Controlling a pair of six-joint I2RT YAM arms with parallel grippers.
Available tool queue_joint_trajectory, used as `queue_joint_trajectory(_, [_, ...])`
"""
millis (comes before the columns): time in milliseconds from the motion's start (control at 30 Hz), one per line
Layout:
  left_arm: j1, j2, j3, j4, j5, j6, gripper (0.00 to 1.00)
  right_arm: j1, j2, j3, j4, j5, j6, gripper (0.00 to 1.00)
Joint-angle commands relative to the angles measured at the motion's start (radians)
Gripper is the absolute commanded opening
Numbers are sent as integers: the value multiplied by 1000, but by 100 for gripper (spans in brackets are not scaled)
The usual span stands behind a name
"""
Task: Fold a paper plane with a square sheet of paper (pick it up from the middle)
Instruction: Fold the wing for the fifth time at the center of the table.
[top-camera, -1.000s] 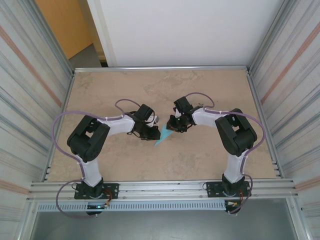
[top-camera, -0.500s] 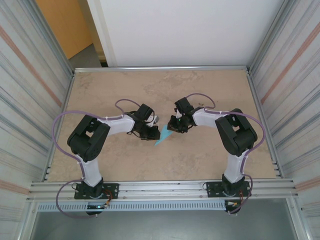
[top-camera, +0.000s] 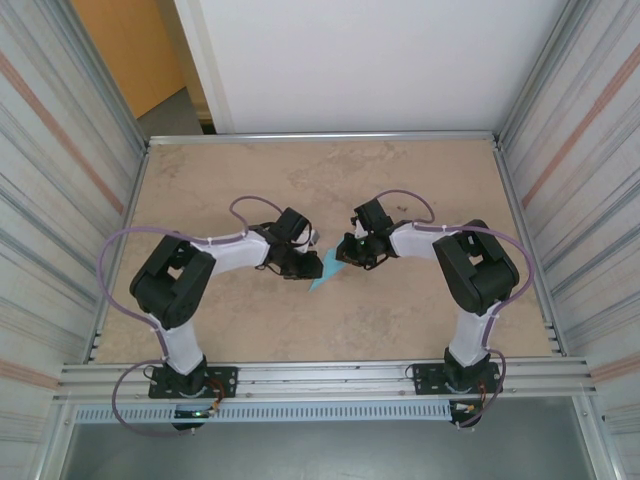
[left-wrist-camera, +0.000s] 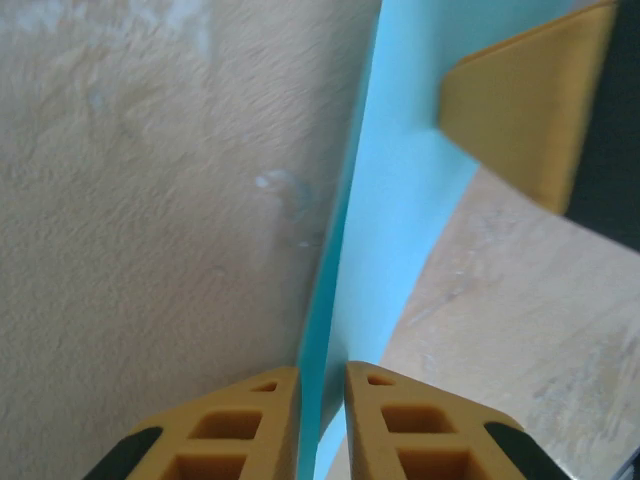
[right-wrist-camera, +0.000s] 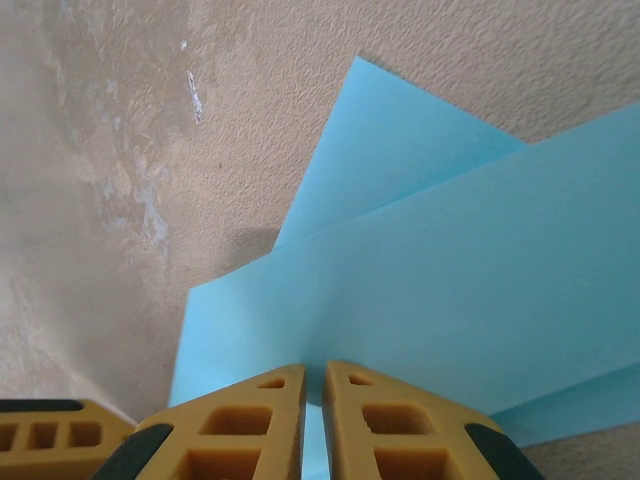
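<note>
Right wrist shows overlapping flaps in the paper (right-wrist-camera: 450, 300); top external, one sliver.

The worktop (top-camera: 400, 170) is beige and mottled with pale scuffs, framed by metal rails (top-camera: 320, 136). Near its middle is the folded light-blue paper (top-camera: 326, 271), tip toward the near edge; contact with the surface is unclear.

Bright, even light; soft shadow beside the square sheet of paper (right-wrist-camera: 430, 300), close-ups slightly blurred.

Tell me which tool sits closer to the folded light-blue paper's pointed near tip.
The left tool: it straddles the folded light-blue paper toward that tip, while the right tool is at its farther, wider end.
</note>
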Motion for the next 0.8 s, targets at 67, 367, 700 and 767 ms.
queue_joint_trajectory(67, [-4,-87,-6,25,-3,-37,20,-11,45,-62,-110,89,-31,16])
queue_joint_trajectory(367, [-23,-14,22,83,123,-49,13,-10,57,-60,-110,87,-23,14])
queue_joint_trajectory(700, [-10,87,63,111,152,-52,11,-16,70,-59,-117,84,-17,14])
queue_joint_trajectory(767, [-4,92,62,114,144,-41,11,-16,72,-59,-118,83,-17,14])
